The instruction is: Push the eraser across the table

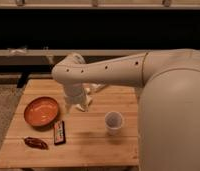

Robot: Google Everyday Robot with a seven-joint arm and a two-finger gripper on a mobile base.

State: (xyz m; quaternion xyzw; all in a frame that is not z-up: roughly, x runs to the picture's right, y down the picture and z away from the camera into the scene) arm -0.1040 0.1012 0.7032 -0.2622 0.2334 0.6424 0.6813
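Note:
The eraser, a small flat black block with red and white markings, lies on the light wooden table near its front left, below the orange bowl. My gripper hangs from the white arm over the middle of the table, above and to the right of the eraser, apart from it. It points down at the tabletop.
An orange bowl sits at the left of the table. A lumpy reddish-brown object lies at the front left, beside the eraser. A white cup stands right of centre. My white arm fills the right side.

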